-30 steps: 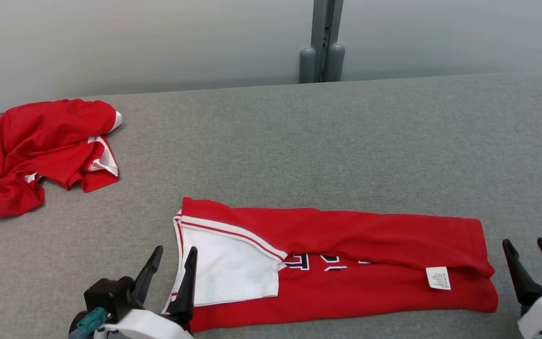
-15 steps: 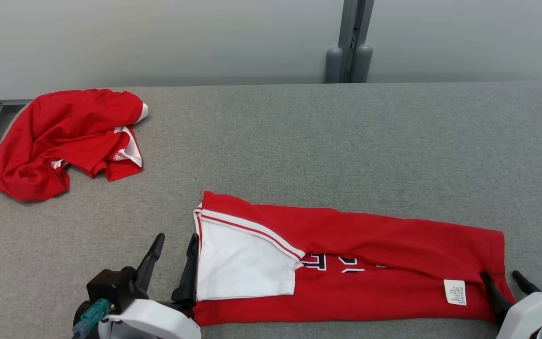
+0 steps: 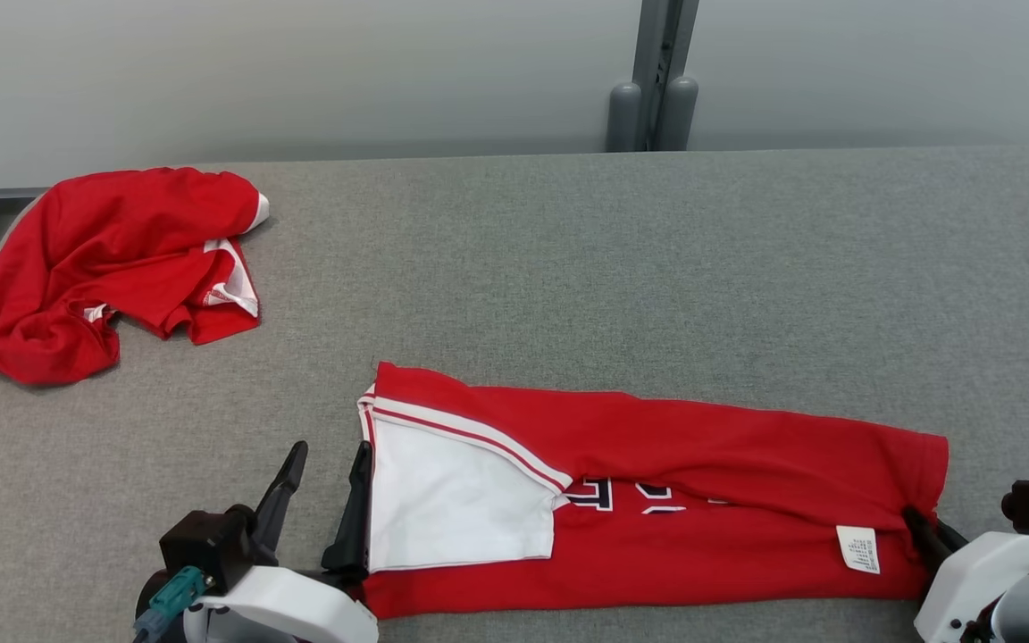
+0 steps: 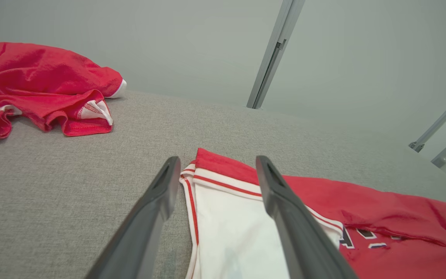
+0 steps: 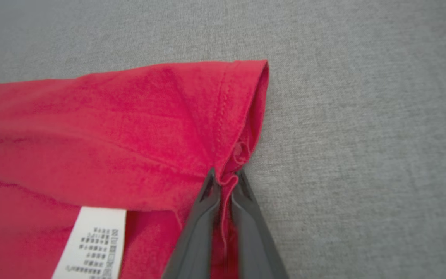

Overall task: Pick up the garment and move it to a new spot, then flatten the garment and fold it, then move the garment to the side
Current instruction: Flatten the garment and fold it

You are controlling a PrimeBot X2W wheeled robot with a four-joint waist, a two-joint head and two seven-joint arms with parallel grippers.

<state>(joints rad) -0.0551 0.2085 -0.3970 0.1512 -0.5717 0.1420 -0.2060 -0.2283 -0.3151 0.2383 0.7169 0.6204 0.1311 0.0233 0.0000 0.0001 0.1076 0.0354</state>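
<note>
The garment [image 3: 702, 464], a red shirt with a white sleeve panel and dark lettering, lies folded into a long strip near the table's front edge. My right gripper [image 3: 923, 527] is shut on the hem at the strip's right end. The right wrist view shows red cloth [image 5: 130, 128] pinched and puckered between the closed fingertips of that gripper [image 5: 225, 174], next to a white care label [image 5: 91, 244]. My left gripper [image 3: 330, 451] stands open at the strip's left end. In the left wrist view this gripper [image 4: 217, 161] straddles the garment's [image 4: 362, 205] white-trimmed edge without holding it.
Another red garment [image 3: 104, 259] lies crumpled at the far left of the grey fabric table [image 3: 568, 268], also seen from the left wrist [image 4: 33, 85]. A grey post [image 3: 653, 80] stands behind the table's back edge. A wall runs along the back.
My right gripper moved in onto the garment's right end and closed on the hem. The head camera shifted slightly. My left gripper stayed open in place.
</note>
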